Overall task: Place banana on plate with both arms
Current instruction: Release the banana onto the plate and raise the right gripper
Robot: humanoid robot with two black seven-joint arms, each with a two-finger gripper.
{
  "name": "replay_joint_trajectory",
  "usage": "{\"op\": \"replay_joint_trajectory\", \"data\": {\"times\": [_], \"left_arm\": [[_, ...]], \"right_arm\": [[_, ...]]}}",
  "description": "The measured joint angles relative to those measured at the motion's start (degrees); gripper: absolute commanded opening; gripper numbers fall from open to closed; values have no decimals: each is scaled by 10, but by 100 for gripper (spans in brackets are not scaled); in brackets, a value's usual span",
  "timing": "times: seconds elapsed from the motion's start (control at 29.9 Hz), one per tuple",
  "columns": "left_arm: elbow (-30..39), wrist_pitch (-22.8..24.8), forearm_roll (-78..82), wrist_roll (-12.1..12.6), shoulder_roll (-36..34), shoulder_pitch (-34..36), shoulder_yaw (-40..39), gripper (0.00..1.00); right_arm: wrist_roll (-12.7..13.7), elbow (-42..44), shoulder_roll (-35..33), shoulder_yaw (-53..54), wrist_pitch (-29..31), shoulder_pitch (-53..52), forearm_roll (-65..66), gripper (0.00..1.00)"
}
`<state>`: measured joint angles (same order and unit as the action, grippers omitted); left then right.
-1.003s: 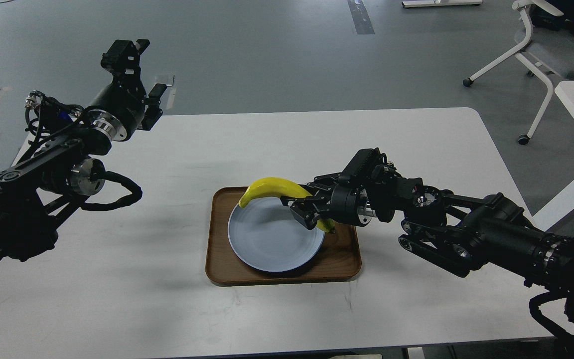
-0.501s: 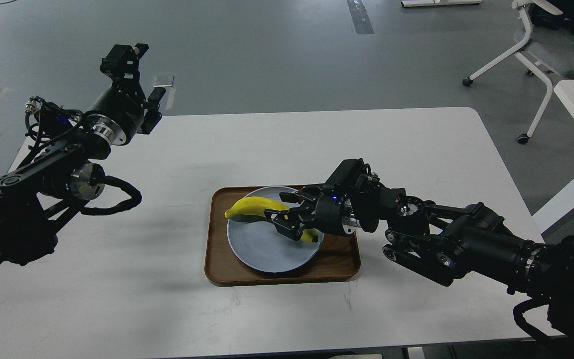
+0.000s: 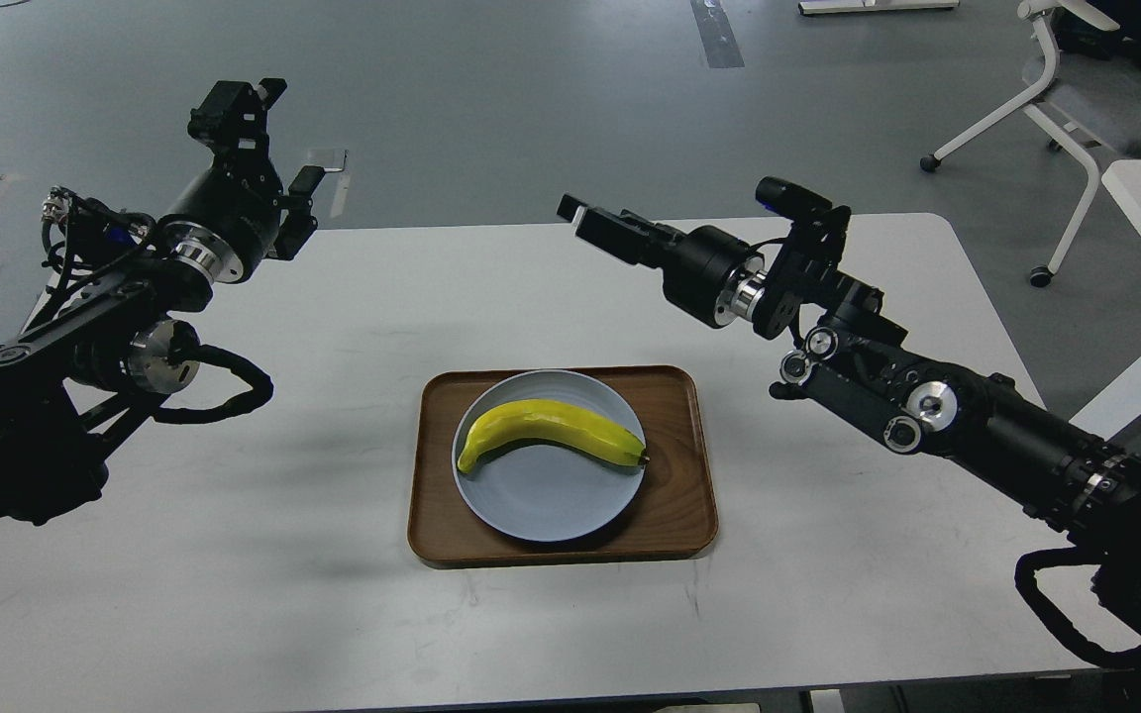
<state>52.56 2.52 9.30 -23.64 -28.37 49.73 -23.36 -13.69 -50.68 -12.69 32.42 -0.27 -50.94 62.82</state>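
Nearest the viewer, a brown wooden tray is seen flat on the white surface, and on it the plate is carried. The banana is laid across the plate's far half, long axis running left to right, its arch bowed away from the viewer, the dark tip pointed right at the plate's rim and the blunt end dipped toward the left rim. Nothing is touching it. The placing step is judged done; what is called for next is little more than both arms being parked well apart from the tray, with no brush against the fruit. Further back, the right tool is held high over the far part of the surface, nothing gripped; it is seen side-on and dark, and it stands fully open. Farther left, the left tool is raised beyond the surface's far edge, its fingers spread apart and nothing held between them.
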Motion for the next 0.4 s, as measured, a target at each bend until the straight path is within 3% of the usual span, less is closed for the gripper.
{"op": "replay_joint_trajectory", "data": {"times": [0.1, 0.2, 0.3, 0.4], "left_arm": [[0, 38, -1, -12, 0, 2, -9, 99], [-1, 58, -6, -14, 5, 2, -29, 99], [-1, 62, -26, -13, 16, -8, -52, 99], [0, 66, -51, -11, 25, -38, -74, 99]], "right_arm": [[11, -1, -26, 50, 29, 3, -180, 100], [23, 0, -44, 141, 105, 43, -357, 100], [30, 2, -50, 209, 162, 85, -412, 100], [31, 7, -53, 231, 164, 114, -418, 100]]}}
